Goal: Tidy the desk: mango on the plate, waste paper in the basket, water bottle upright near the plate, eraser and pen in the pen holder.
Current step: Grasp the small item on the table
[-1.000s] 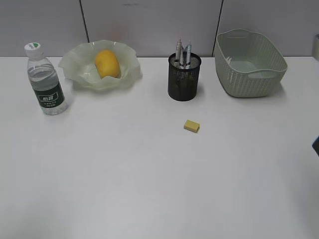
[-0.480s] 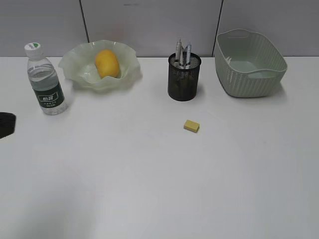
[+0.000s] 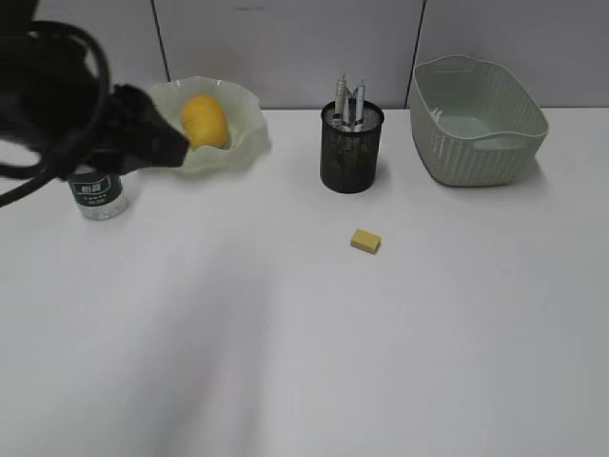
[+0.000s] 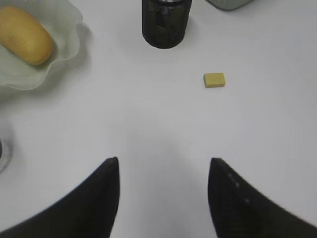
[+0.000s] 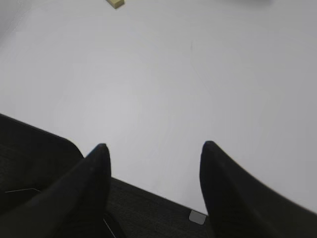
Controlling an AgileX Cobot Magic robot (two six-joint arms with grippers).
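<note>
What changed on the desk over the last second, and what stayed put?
The left arm swept in from the left edge and now partly hides the water bottle. Nothing grasped or released. Mango, plate, pen holder, eraser and basket stayed put.

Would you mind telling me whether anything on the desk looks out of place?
Only the eraser: it lies loose on the bare desk in front of the pen holder rather than inside it. The mango sits in the plate; nothing looks spilled.
</note>
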